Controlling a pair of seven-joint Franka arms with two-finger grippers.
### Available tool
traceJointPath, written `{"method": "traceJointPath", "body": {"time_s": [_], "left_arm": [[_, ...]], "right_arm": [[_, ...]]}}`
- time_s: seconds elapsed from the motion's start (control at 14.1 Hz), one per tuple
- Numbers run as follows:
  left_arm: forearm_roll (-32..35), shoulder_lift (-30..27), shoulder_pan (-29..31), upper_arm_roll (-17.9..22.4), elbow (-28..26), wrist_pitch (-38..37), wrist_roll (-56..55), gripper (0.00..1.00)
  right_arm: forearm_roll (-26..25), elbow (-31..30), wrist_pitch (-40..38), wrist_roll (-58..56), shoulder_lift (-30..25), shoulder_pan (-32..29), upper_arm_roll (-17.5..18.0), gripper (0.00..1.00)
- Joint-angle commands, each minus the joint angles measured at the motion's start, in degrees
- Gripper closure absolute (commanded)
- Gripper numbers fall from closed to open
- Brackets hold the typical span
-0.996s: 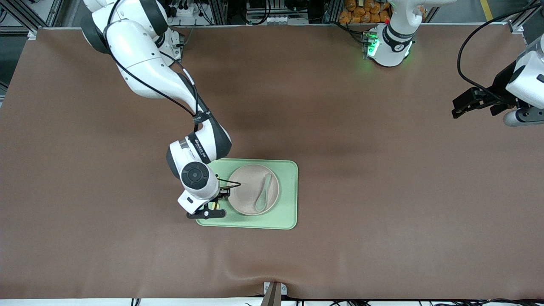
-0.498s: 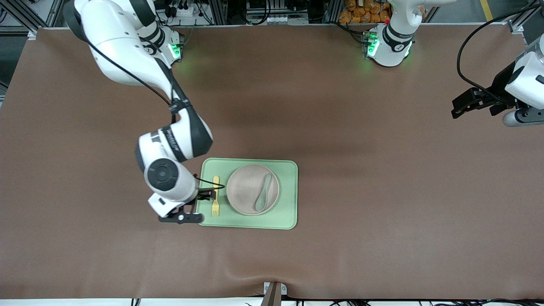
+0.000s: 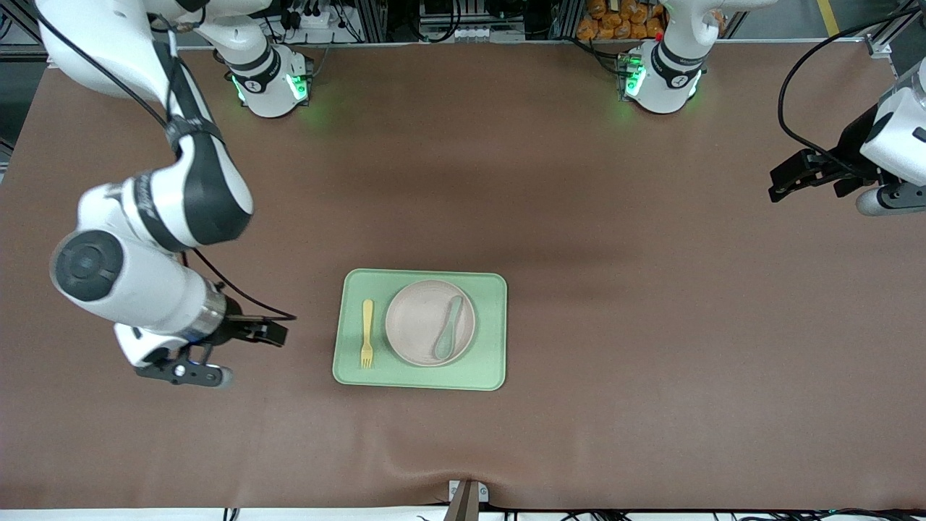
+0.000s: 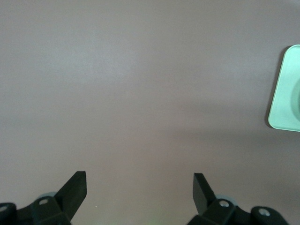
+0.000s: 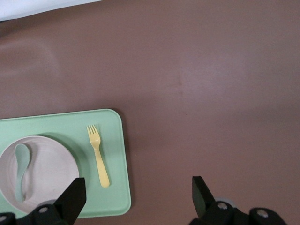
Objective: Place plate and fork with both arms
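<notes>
Both tools wide open, empty.

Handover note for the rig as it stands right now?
Right gripper: jaws open, empty, over bare table toward the right arm's end, beside the tray.
Left gripper: jaws open, empty, waiting over the left arm's end of the table.
Plate sits on the tray with a spoon lying in it.
Fork lies flat on the tray beside the plate, apart from it, tines toward the front camera.
Done: plate and fork placed.
Left: nothing apparent, likely just parking the arms.
</notes>
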Motion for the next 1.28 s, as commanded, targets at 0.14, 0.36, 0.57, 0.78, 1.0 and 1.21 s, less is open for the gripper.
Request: {"method": "traceJointPath", "body": {"time_s": [0.14, 0.36, 0.57, 0.78, 1.0, 1.21], "left_arm": [[-0.1, -1.8, 0.5, -0.1, -0.6, -0.1, -0.1, 0.00], [-0.2, -2.2, 0.6, 0.1, -0.6, -0.4, -0.2, 0.00], [-0.1, -2.7, 0.6, 0.1, -0.4, -0.9, -0.2, 0.00], [-0.1, -2.3, 1.1, 0.1, -0.5, -0.7, -0.2, 0.00], [-0.1, -2.6, 1.1, 0.1, -0.2, -0.7, 0.0, 0.00], [-0.1, -2.7, 1.6, 0.1, -0.3, -0.8, 0.6, 0.00]], "right_arm": [[0.3, -1.8, -6.6, -2.7, -9.0, -2.0, 0.8, 0.00], [4.9, -2.4, -10.5, -8.9, -13.6, -7.1, 1.1, 0.00], [7.8, -5.1, -11.6, -10.9, -19.1, -8.3, -1.0, 0.00], [7.8, -15.8, -12.6, -11.1, -28.9, -7.9, -2.6, 0.00], [7.2, -26.6, -6.7, -11.4, -37.3, -7.9, -2.6, 0.00], [7.1, -25.6, -6.2, -12.4, -36.4, -8.2, -3.4, 0.00]]}}
